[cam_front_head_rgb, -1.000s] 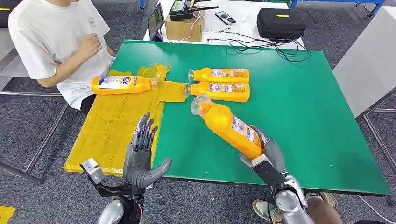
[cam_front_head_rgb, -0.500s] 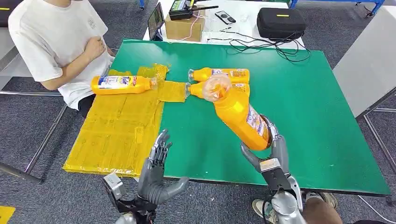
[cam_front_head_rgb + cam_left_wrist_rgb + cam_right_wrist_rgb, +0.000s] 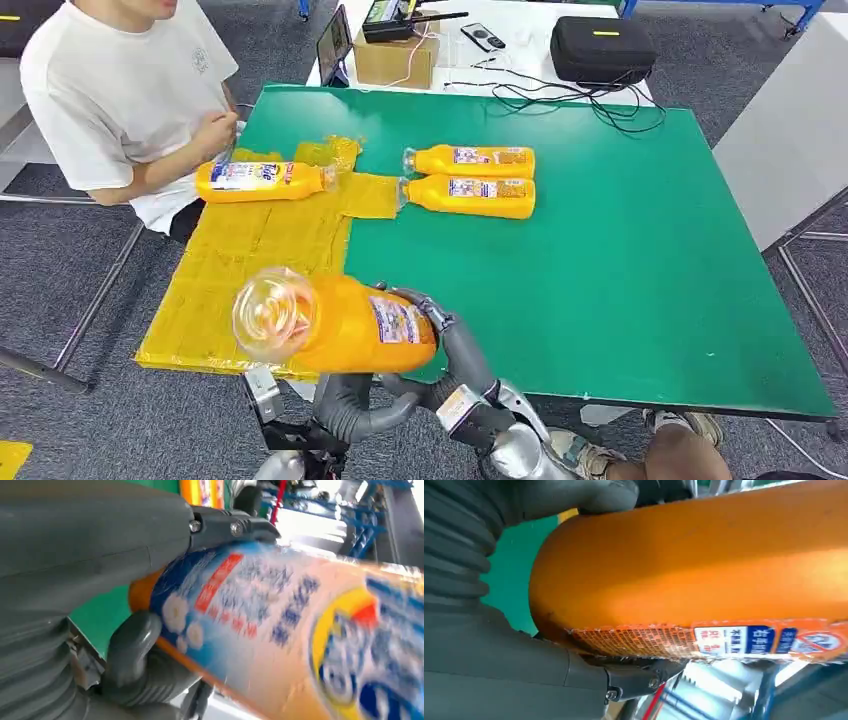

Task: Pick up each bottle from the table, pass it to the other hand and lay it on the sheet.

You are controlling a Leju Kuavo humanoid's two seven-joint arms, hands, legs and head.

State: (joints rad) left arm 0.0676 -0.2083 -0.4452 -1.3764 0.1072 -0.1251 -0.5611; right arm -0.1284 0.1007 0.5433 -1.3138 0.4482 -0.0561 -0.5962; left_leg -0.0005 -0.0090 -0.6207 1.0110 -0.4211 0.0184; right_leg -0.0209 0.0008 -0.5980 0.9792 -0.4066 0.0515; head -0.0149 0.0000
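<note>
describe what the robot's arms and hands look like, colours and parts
The right hand has a grey palm cover, dark fingers and a white label at the wrist, on a silver arm. The left hand has a thick grey thumb, grey ribbed cover and dark fingers with silver screws.

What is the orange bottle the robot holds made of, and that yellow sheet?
The held bottle looks like opaque plastic: its clear cap end glints, the body is solid orange, and a glossy printed label wraps it. The yellow sheet seems thin, crinkly plastic film or paper; its wrinkles and folds suggest that.
</note>
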